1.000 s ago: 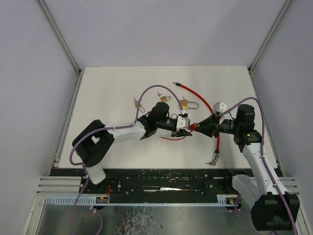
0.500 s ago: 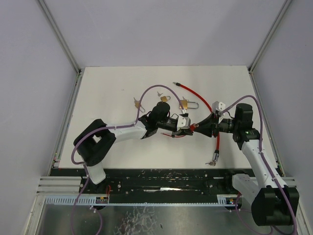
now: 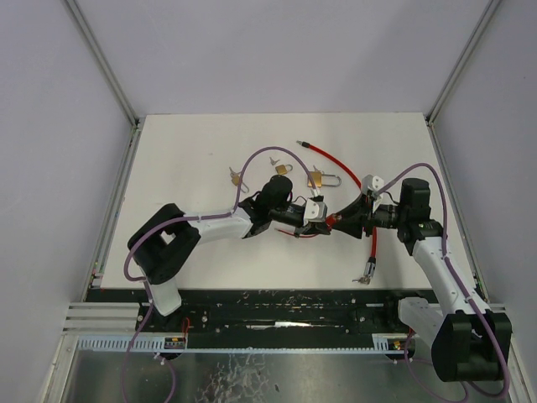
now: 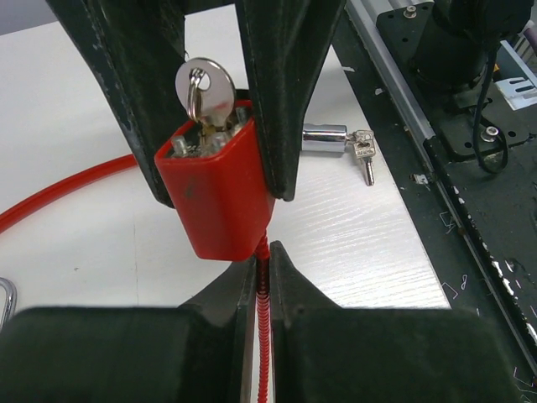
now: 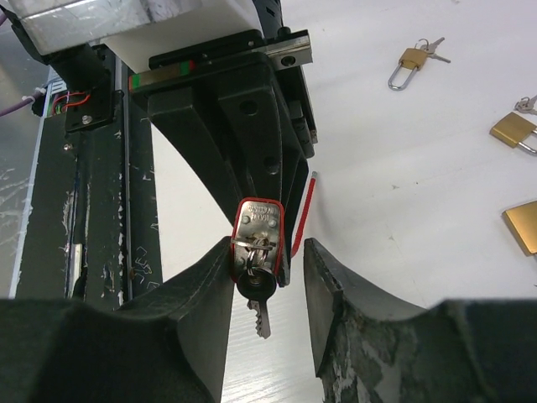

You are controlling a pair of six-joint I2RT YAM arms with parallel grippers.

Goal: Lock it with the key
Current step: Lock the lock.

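Clamping red lock point(image 4: 220, 201), left tool point(image 4: 262, 259); right wrist shows right tool point(image 5: 268, 248) spread round key point(image 5: 256, 287).

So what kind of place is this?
Probably a robot test booth: a white table boxed in by blank panels, two robot arms bolted at its edge, brass padlocks and a red cable lock to practise on.

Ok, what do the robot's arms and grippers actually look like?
The left arm and right arm both have white links with black joints, and each trails a looping purple cable. The left gripper has black fingers on a white housing. The right gripper has dark, scuffed grey fingers.
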